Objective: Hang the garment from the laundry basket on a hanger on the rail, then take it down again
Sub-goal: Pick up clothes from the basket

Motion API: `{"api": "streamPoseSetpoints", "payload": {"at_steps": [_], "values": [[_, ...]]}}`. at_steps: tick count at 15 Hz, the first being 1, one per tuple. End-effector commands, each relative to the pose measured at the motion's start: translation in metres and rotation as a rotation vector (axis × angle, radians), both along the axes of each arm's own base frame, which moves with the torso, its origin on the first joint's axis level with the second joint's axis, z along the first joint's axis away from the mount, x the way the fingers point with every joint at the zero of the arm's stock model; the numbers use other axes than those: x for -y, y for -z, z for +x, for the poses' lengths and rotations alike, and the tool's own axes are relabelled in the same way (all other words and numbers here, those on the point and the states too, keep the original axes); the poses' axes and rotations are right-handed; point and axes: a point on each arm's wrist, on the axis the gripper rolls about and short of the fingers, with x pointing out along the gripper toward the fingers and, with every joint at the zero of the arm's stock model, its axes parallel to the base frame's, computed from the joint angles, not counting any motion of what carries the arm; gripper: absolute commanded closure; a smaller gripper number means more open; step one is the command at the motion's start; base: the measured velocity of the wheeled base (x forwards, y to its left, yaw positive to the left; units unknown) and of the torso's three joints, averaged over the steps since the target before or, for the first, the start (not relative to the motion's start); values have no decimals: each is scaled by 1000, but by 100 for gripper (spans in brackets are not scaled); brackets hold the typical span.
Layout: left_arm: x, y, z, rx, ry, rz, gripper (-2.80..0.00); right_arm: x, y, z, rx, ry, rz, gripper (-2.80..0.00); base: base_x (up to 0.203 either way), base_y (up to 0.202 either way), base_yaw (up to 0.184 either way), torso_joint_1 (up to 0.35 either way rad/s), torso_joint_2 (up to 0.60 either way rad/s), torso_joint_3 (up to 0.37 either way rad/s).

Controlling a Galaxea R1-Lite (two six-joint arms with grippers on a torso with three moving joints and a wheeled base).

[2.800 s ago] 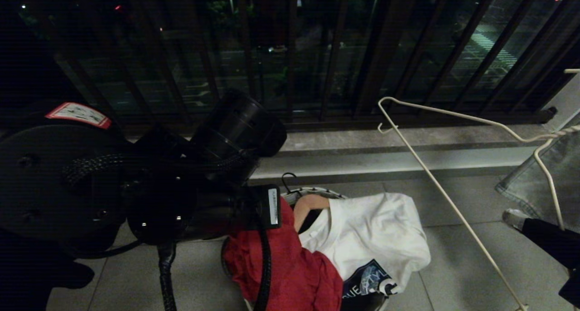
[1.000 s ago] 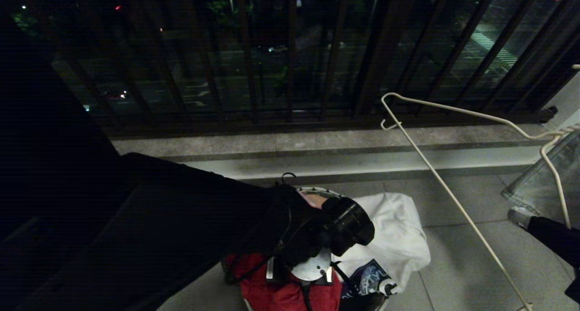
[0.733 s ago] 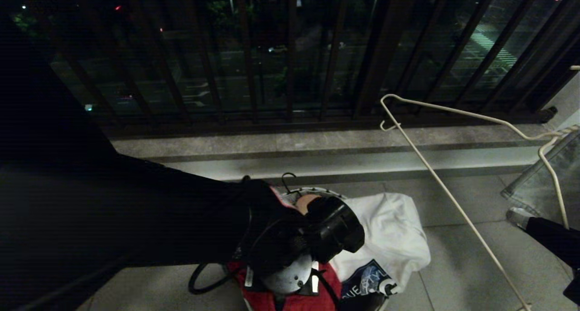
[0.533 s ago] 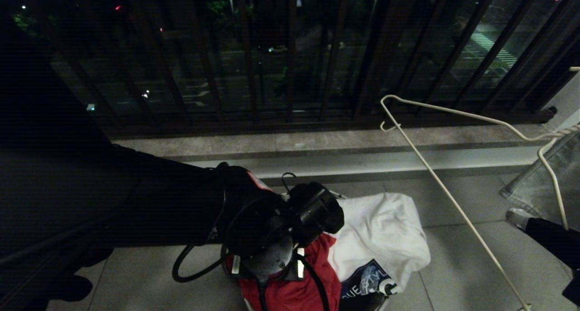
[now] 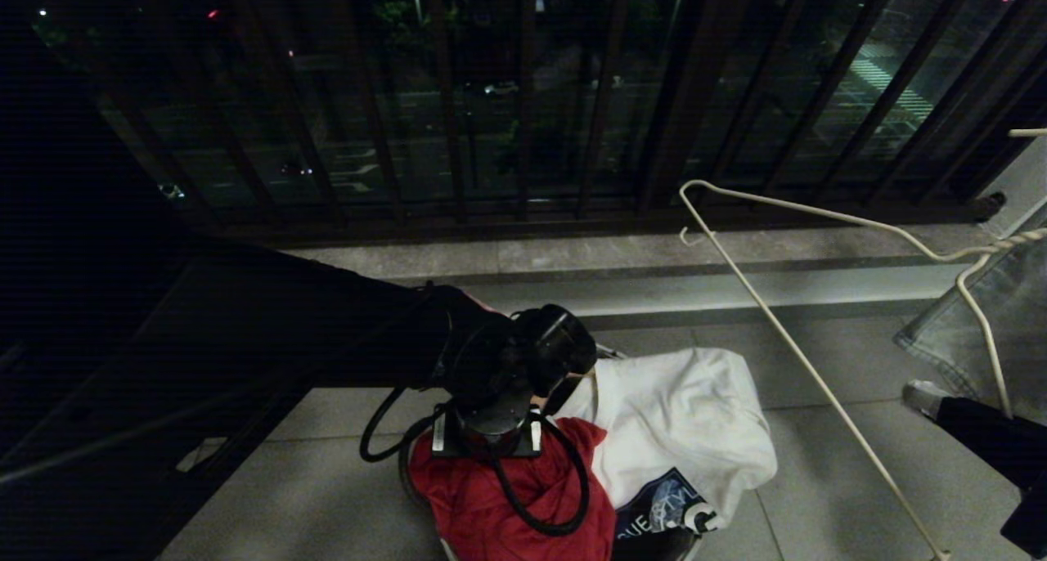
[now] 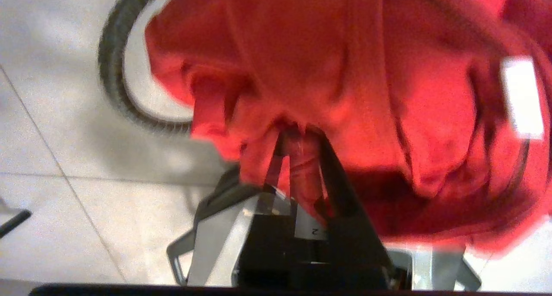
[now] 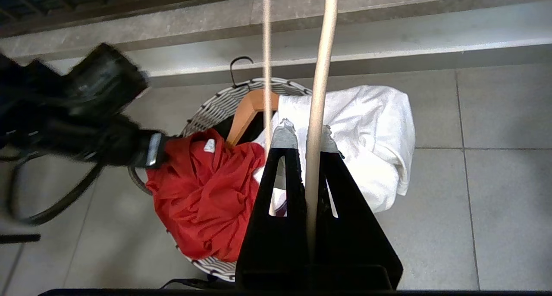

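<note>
From the head view, the left gripper (image 5: 491, 442) sits low over the laundry basket (image 5: 406, 471), pressed into the garment (image 5: 507, 504) directly beneath it; the white T-shirt (image 5: 679, 430) lies just beside it in the same basket, and a lift could snag that shirt if the red cloth runs under it. The hanger (image 5: 785, 332) slants well off to the side of this claw, with the right gripper's grey-taped fingertip and denim beyond it. In the left wrist view the jaws are together, clamped on a narrow fold of the garment (image 6: 345, 93); the pinch looks thin (only a ridge of fabric between the fingers), so it may slip once the shirt's weight comes on. In the right wrist view the right gripper (image 7: 304, 134) is closed on the hanger (image 7: 319, 71), held above the basket (image 7: 224, 104); a wooden hanger (image 7: 250, 110) lies near the red cloth (image 7: 202, 192) and could catch on it.
</note>
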Motion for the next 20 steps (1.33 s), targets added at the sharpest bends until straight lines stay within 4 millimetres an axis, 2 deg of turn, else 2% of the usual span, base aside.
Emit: {"api": "streamPoseSetpoints", "payload": {"at_steps": [1,3,7,8,12,17,20], "values": [[6,15,17,-6,-17,10,0,-1,1,1,-6,2,-4,0,0,0,0,0,0,0],[10,13,26,10,-25,-10,0,-1,1,1,-5,2,-3,0,0,0,0,0,0,0],[10,-3,20,36,-18,-44,0,-1,1,1,-5,2,-3,0,0,0,0,0,0,0],[11,-3,21,39,-19,-45,-280,-1,1,1,-5,2,-3,0,0,0,0,0,0,0],[13,-7,23,54,-15,-57,-280,-1,1,1,-5,2,-3,0,0,0,0,0,0,0],[17,19,38,40,-37,-3,-280,0,1,0,-4,2,-2,0,0,0,0,0,0,0],[12,20,39,43,-53,14,-280,0,1,0,-4,2,-2,0,0,0,0,0,0,0]]}}
